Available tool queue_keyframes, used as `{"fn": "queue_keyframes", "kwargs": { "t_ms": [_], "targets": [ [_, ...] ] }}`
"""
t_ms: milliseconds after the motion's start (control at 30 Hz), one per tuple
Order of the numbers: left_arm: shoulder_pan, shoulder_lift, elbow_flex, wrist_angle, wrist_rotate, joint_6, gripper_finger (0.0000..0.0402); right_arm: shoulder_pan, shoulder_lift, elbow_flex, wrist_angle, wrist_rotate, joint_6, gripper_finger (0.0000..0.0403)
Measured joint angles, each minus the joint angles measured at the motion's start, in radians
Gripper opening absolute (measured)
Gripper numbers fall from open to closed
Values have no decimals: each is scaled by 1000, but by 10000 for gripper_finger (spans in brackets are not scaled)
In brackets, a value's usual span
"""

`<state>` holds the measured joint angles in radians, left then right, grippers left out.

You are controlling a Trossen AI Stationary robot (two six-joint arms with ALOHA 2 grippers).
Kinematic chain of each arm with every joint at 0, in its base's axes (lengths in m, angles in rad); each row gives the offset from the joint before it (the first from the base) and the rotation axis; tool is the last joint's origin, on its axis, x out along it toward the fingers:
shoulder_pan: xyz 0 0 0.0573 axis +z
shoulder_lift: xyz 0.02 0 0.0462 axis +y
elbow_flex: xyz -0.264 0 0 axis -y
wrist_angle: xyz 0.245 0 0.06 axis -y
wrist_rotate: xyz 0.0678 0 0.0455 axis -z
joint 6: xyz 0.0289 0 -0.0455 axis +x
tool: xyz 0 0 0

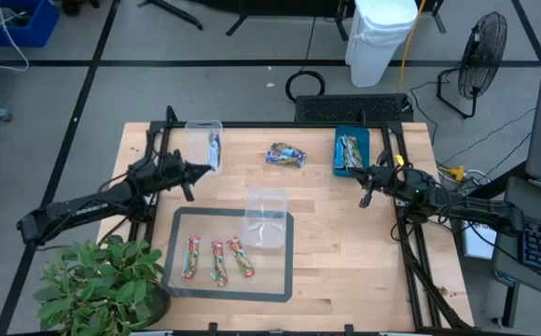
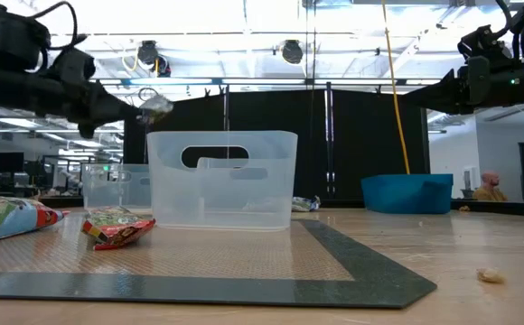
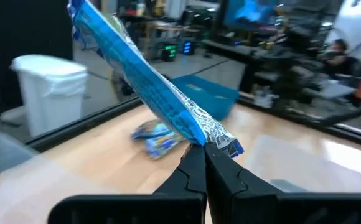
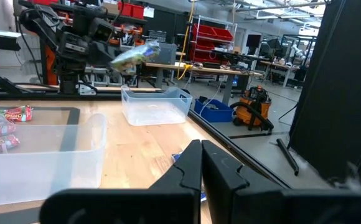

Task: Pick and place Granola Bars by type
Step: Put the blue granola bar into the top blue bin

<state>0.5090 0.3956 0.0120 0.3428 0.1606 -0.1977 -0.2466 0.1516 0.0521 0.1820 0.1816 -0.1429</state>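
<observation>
My left gripper (image 1: pixel 199 172) is shut on a bright blue granola bar (image 3: pixel 143 81), held in the air beside a clear tub (image 1: pixel 203 140) at the table's far left. Two more blue bars (image 1: pixel 285 155) lie on the wood at the far middle. Three red-and-green bars (image 1: pixel 217 259) lie flat on the grey mat (image 1: pixel 280 280). Tan-gold bars (image 1: pixel 349 149) lie in the teal tray (image 1: pixel 338 168). My right gripper (image 1: pixel 365 191) waits shut beside that tray, holding nothing. My left gripper pinches the blue bar's crimped near end (image 3: pixel 223 140) between its two fingertips (image 3: pixel 193 163). The fingers point about level, toward the far right, and lie across the bar. The bar sticks out past them, slanting upward, lifted clear of table and tub.
A second clear tub (image 1: pixel 266 219) stands on the mat's far right corner. A potted plant (image 1: pixel 93 285) fills the near left corner. A small crumb (image 2: pixel 490 275) lies on the wood. Black frame rails run along the table's left and right edges.
</observation>
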Motion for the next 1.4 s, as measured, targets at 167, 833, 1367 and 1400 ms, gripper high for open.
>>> {"fn": "queue_keyframes", "kwargs": {
  "t_ms": [167,833,1367,1400],
  "targets": [
    [-10,-19,7,-72,-141,-148,0,0,0,0,1,0,0,4],
    [116,13,27,-272,-318,-393,1,0,0,0,0,0,0,4],
    [236,25,29,-372,-145,-326,1,0,0,0,0,0,0,4],
    [240,25,29,-372,-132,-314,1,0,0,0,0,0,0,4]
  ]
}}
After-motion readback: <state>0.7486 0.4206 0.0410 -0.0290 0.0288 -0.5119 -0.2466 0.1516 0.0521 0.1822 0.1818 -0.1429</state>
